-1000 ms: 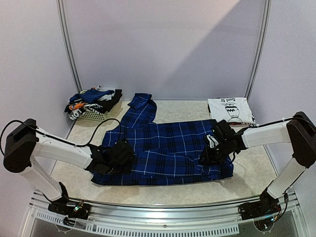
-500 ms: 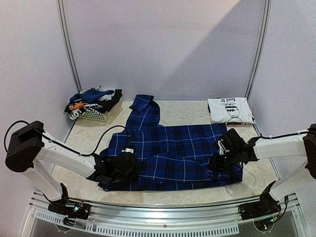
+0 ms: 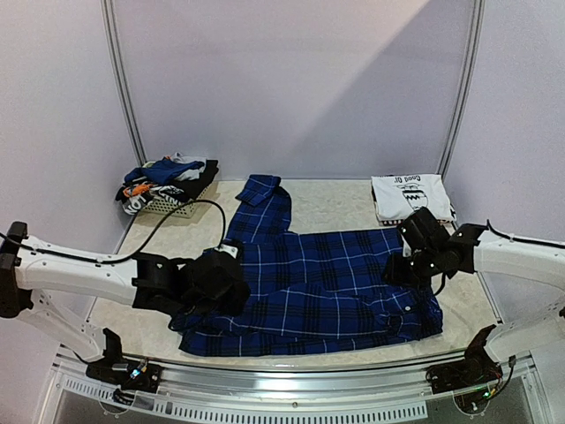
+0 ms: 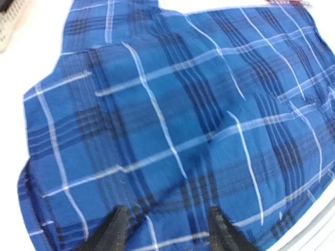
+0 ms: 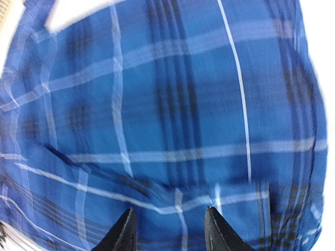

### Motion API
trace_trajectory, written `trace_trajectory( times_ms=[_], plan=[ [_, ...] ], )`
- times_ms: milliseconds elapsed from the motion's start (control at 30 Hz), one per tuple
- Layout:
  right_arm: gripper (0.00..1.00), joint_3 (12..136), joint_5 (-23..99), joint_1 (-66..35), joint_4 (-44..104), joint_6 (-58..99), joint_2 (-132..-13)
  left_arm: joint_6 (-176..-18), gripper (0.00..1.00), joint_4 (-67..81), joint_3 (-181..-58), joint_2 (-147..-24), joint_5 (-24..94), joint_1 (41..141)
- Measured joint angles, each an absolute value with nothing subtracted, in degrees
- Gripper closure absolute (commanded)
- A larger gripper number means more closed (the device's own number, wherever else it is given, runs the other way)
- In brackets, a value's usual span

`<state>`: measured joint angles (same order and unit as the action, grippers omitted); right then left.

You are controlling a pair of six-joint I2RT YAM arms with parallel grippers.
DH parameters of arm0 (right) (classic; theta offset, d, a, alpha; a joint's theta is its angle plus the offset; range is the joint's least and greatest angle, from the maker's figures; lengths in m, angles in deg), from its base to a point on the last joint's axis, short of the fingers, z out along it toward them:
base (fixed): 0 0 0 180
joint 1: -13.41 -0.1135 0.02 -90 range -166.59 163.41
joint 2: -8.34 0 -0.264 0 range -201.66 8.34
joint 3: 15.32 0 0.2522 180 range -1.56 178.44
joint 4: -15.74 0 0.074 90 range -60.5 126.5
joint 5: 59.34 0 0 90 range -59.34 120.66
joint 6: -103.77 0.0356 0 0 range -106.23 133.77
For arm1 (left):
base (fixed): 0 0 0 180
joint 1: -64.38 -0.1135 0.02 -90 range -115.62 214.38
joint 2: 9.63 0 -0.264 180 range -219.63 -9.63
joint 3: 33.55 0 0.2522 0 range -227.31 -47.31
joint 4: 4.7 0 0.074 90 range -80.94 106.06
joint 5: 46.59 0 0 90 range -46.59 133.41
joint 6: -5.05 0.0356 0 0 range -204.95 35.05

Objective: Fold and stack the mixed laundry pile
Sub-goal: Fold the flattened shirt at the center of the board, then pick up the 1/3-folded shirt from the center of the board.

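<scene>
The pale marble-patterned table carries everything. The blue-and-black plaid button shirt lies spread flat across its near middle, one sleeve reaching toward the far edge, and the near hem sits close to the table's front rail. At the far left corner a heap of garments in blue, black, grey and orange-white sits piled in a white slatted basket. At the far right a folded white T-shirt with a dark cartoon print lies just beyond the plaid shirt's far right corner. The left gripper hovers over the shirt's left edge, its fingers spread and released, with flat cloth below. The right gripper sits over the right edge, its fingers likewise parted and pinching nothing.
</scene>
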<state>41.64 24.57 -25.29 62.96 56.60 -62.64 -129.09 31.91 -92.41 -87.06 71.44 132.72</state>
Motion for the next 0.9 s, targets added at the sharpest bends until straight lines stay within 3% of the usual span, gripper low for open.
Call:
trace_trajectory(
  times_ms=[100, 233, 400, 700, 900],
  plan=[
    [0.42, 47.3, 22.0, -25.2, 63.0, 54.4, -64.0, -125.7, 0.27, 32.3, -93.2, -86.0, 71.8, 128.6],
    [0.41, 52.3, 20.5, -24.4, 62.9, 51.5, -67.8, -119.9, 0.25, 31.9, -93.5, -86.3, 70.3, 120.9],
    [0.40, 55.1, 20.4, -23.6, 62.6, 49.1, -73.3, -113.3, 0.29, 30.9, -98.1, -91.0, 66.4, 110.6],
    [0.40, 55.0, 20.8, -23.5, 62.3, 47.5, -75.1, -105.3, 0.45, 30.8, -113.3, -106.5, 53.8, 95.4],
    [0.40, 53.7, 20.9, -23.2, 61.8, 47.3, -75.1, -102.1, 0.46, 31.7, -123.3, -119.2, 47.7, 90.4]
  ],
)
